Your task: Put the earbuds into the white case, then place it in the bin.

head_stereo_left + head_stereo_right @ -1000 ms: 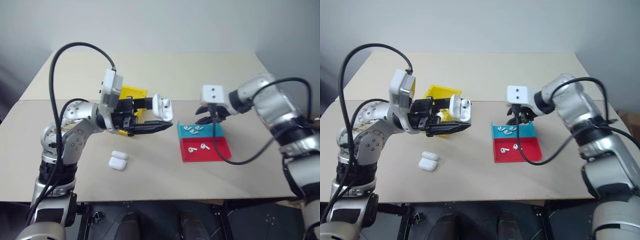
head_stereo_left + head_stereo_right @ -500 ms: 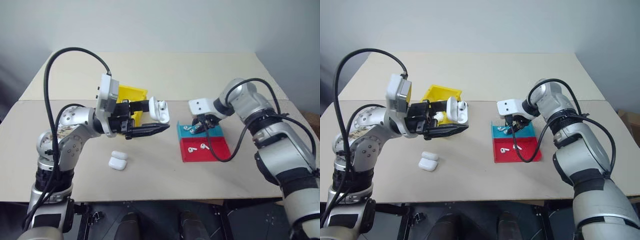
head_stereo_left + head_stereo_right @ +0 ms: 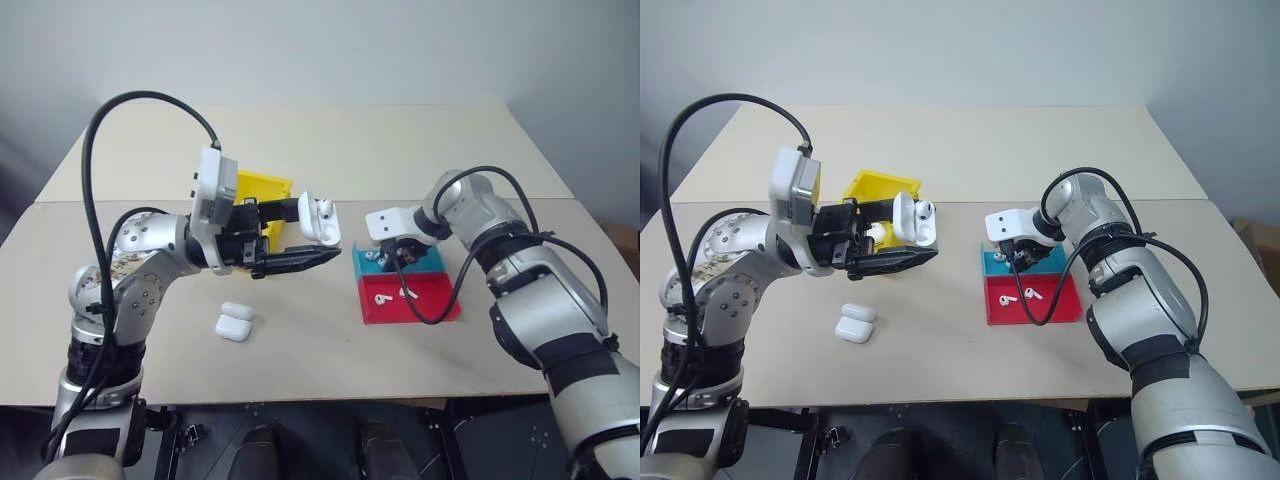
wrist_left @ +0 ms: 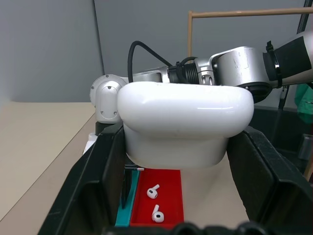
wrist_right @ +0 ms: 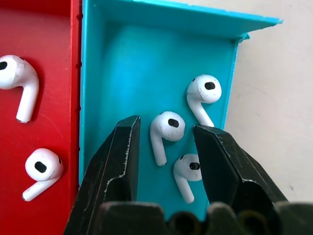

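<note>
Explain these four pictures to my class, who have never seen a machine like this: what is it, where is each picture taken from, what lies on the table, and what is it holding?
This is a humanoid robot with two arms, each ending in black two-fingered jaws. Two pictures come from cameras on its head, looking down over the arms at a tan table. The other two come from cameras on its wrists, looking along the jaws.

On the table stand a yellow bin and a shallow tray, half blue, half red, with small white earbuds in both halves. One closed white case lies nearer the robot.

The left gripper is shut on an open white case, held up above the table. The right gripper hangs over the tray's blue half, jaws open on either side of one earbud, not yet gripping it.
</note>
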Robot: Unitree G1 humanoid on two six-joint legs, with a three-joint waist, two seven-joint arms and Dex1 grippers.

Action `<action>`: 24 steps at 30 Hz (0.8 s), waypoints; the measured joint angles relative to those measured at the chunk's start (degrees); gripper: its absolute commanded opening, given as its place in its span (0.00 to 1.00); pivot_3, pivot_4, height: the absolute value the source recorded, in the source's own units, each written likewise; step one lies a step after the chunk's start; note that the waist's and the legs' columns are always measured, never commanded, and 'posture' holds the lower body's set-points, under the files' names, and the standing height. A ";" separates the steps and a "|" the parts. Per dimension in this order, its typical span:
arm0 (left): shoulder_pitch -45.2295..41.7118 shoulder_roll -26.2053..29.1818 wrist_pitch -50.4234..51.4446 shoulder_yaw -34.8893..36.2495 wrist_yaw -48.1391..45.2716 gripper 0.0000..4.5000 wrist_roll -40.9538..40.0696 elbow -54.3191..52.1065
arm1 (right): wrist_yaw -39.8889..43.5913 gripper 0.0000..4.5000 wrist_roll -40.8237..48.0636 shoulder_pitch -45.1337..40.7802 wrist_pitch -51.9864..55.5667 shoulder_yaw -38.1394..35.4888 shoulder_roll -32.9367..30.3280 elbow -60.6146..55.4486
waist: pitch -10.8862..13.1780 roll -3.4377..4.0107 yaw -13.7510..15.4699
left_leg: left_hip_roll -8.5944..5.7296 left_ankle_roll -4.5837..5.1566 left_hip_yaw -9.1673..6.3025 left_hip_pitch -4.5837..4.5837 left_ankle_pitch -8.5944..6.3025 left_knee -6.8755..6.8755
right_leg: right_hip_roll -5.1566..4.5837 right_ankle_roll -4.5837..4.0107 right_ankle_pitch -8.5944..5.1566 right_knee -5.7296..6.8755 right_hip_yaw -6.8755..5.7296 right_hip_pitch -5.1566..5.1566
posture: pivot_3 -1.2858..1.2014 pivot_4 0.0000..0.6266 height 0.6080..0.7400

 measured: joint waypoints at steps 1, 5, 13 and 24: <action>0.02 0.06 0.01 0.00 0.13 0.63 -0.24 -0.15 | -0.03 0.47 -0.16 -0.02 -0.05 -0.05 0.06 0.00 | 0.00 0.00 -0.06 | 0.00 0.00 0.00 0.00 0.00 0.00 | 0.00 0.00 0.00 0.00 0.00 0.00 | 0.52 0.24 1.00; 0.10 0.25 0.01 0.00 0.52 0.63 -0.53 -0.72 | -0.08 0.39 -0.63 -0.02 -0.49 -0.15 0.08 0.02 | 0.00 0.00 -0.18 | 0.00 0.00 -0.01 0.01 0.00 0.00 | 0.00 0.00 0.00 0.01 0.00 0.01 | 0.52 0.24 1.00; 1.04 0.46 0.01 0.00 1.57 0.63 -1.13 -1.00 | 0.24 0.14 -1.26 0.12 -1.01 -0.61 0.15 -0.02 | 0.00 0.00 -0.37 | 0.00 0.00 -0.01 0.03 0.00 0.00 | 0.00 0.00 0.00 0.00 0.00 0.02 | 0.52 0.24 1.00; 0.88 1.02 0.07 -0.08 0.34 0.63 -1.63 -0.81 | 4.58 0.14 5.89 3.06 10.56 -10.49 -3.88 -9.56 | 0.02 0.03 -0.13 | 0.00 0.00 -0.03 -0.09 0.00 -0.02 | -0.02 0.00 0.00 0.00 -0.03 -0.04 | 0.52 0.24 1.00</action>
